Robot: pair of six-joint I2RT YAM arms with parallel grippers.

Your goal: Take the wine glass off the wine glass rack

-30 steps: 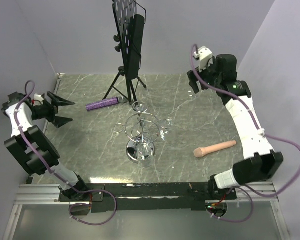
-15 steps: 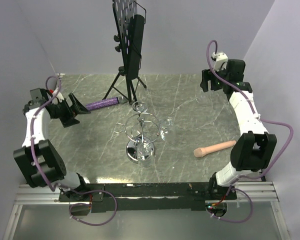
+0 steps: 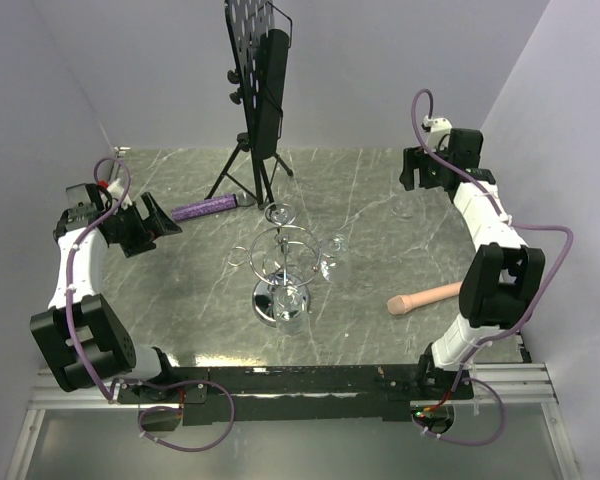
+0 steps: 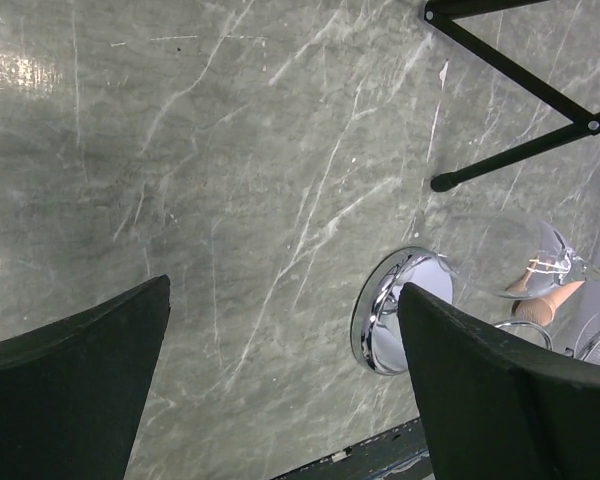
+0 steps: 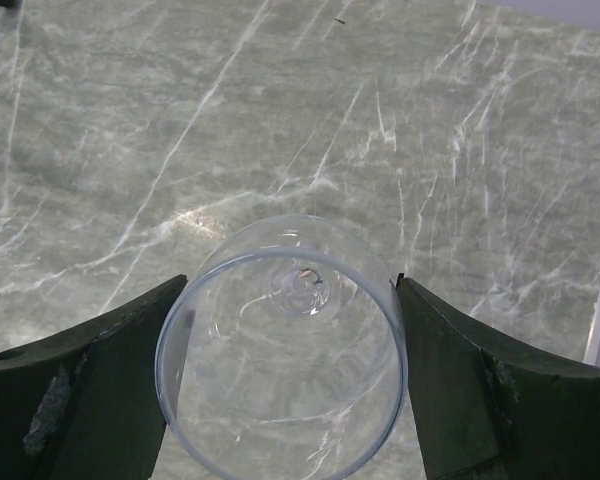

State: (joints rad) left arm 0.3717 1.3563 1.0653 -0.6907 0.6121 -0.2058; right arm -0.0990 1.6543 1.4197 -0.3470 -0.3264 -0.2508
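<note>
The chrome wine glass rack (image 3: pixel 280 262) stands mid-table on its round shiny base (image 3: pixel 276 305); clear glasses still hang from its wire arms (image 3: pixel 278 214). My right gripper (image 3: pixel 417 176) is at the far right of the table, shut on the bowl of a clear wine glass (image 3: pixel 404 208). In the right wrist view the glass (image 5: pixel 290 340) sits rim-toward-camera, with both fingers (image 5: pixel 450 370) against its sides, low over the marble. My left gripper (image 3: pixel 152 222) is open and empty, left of the rack. Its view shows the rack base (image 4: pixel 392 312) and a hanging glass (image 4: pixel 510 255) beyond the fingers (image 4: pixel 485 390).
A black music stand on a tripod (image 3: pixel 258 85) is at the back, its legs (image 4: pixel 520 150) near the rack. A purple cylinder (image 3: pixel 210 208) lies left of the tripod. A peach-coloured handle (image 3: pixel 430 297) lies front right. Walls close in on both sides.
My right gripper has carried the wine glass right, toward the far right corner, and lower. My left gripper has swung inward from the left wall toward the rack, still open.
</note>
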